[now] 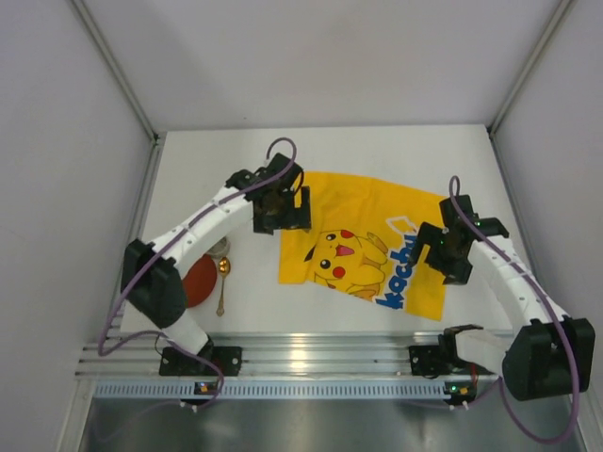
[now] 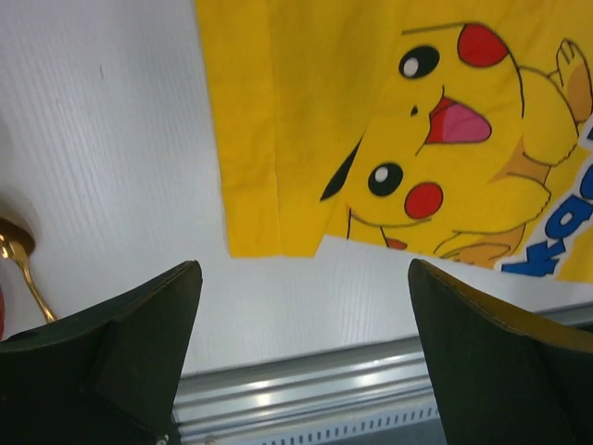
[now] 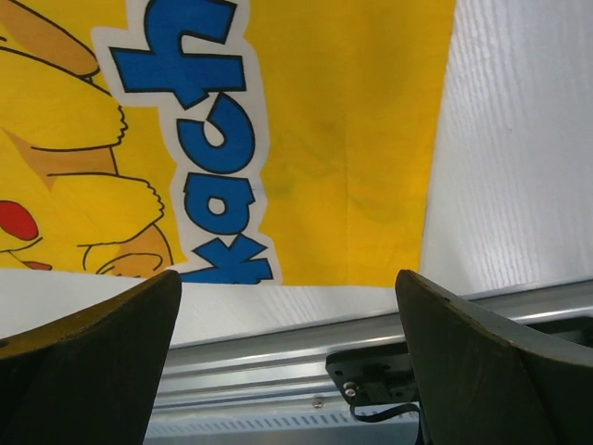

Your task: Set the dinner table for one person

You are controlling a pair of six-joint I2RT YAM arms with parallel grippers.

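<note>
The dinner table (image 1: 203,169) is a white flat top with an aluminium rail (image 1: 311,356) along its near edge. A yellow cartoon-printed cloth mat (image 1: 363,235) lies on its middle with its left part folded over. My left gripper (image 1: 283,209) hangs open over the mat's left edge, with nothing between its fingers (image 2: 139,352). In the left wrist view the mat's near left corner (image 2: 278,222) lies folded just beyond the jaws. My right gripper (image 1: 454,252) stands open and empty above the mat's right edge (image 3: 389,167). A gold spoon (image 1: 222,281) lies on the table left of the mat.
A red round dish (image 1: 200,284) sits beside the spoon, partly hidden under my left arm's elbow (image 1: 155,282). A silvery rounded piece (image 1: 219,247) lies just above the spoon's bowl. Grey walls enclose the table on three sides. The right arm's base mount (image 3: 380,375) shows on the rail.
</note>
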